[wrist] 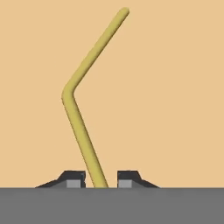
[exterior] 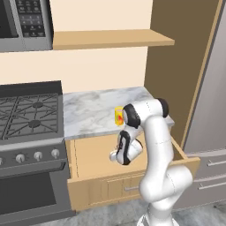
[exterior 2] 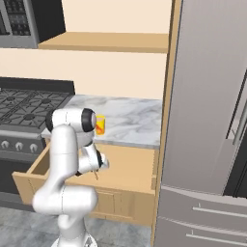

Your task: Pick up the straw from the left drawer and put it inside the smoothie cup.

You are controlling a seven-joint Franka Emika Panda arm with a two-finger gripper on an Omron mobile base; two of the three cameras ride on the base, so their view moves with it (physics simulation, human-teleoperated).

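The gripper [wrist: 100,179] reaches down into the open left drawer [exterior: 95,154], its fingers [wrist: 73,179] still open on either side of the straw [wrist: 81,109] above the drawer floor. Farther back, the smoothie cup [exterior: 118,115] stands on the marble counter [exterior: 95,108].

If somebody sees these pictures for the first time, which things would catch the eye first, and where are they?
The white arm bends down into the open drawer beside the stove. In the hand view, the bent straw runs up from between the two fingertips of the tool, against the drawer's light wood. The yellow cup stands on the marble counter behind the drawer.
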